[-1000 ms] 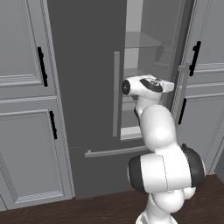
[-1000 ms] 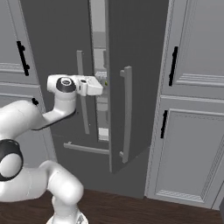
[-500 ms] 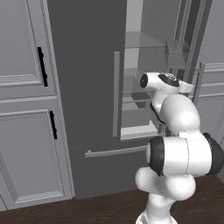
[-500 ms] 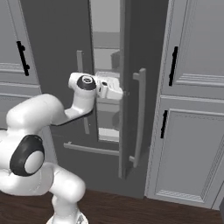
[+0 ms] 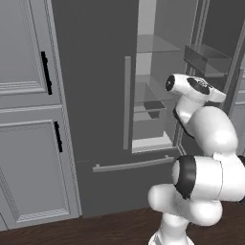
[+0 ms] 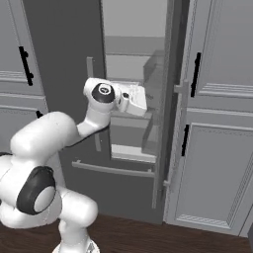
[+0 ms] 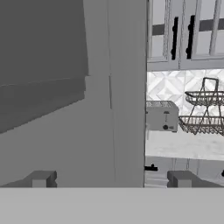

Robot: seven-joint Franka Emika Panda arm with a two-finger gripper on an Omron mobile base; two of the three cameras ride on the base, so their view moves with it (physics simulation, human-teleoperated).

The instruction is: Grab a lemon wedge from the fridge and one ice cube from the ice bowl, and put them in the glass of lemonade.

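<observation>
Pincer (image 7: 111,178) open by fridge (image 5: 95,72).

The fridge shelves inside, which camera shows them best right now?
The left base view: through the open door of the fridge it looks onto the glass shelves and a door bin. The right base view shows the shelves partly behind the arm. The hand view shows a flat grey surface.

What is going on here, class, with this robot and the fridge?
A white robot arm stands in front of the dark fridge, whose right door is swung open, showing glass shelves inside. Its pincer is open and holds nothing. From the hand camera it points past the door's edge toward a counter with a toaster. No lemon wedge has been picked up yet.
</observation>
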